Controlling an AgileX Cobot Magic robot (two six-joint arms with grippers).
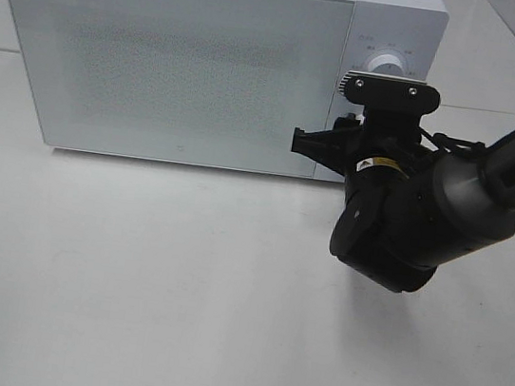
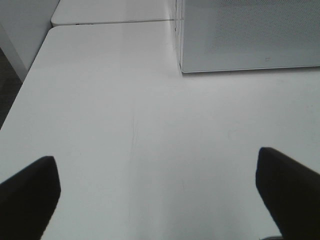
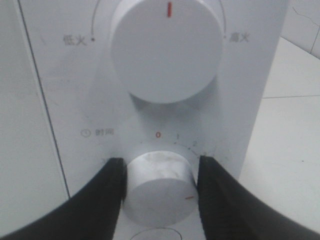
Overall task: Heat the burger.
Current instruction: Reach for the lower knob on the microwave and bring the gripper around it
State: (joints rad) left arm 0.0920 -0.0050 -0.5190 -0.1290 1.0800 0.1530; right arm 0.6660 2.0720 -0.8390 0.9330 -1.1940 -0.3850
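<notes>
The burger is hidden; it shows in no view. A white microwave (image 1: 190,59) stands at the back of the table with its door shut. My right gripper (image 3: 160,192) is shut on the lower timer knob (image 3: 159,187) of its control panel, one black finger (image 3: 107,192) on each side. The knob's small mark sits at its lower right, away from the 0. The upper power knob (image 3: 165,47) has its red mark pointing up. In the exterior high view the right arm (image 1: 408,214) covers the panel's lower part. My left gripper (image 2: 160,200) is open and empty above the bare table.
The white table (image 1: 177,287) stretches in front of the microwave. In the left wrist view the microwave's corner (image 2: 250,35) is at the far side, and the table's edge (image 2: 20,100) runs along one side. A second white tabletop (image 2: 110,12) adjoins behind.
</notes>
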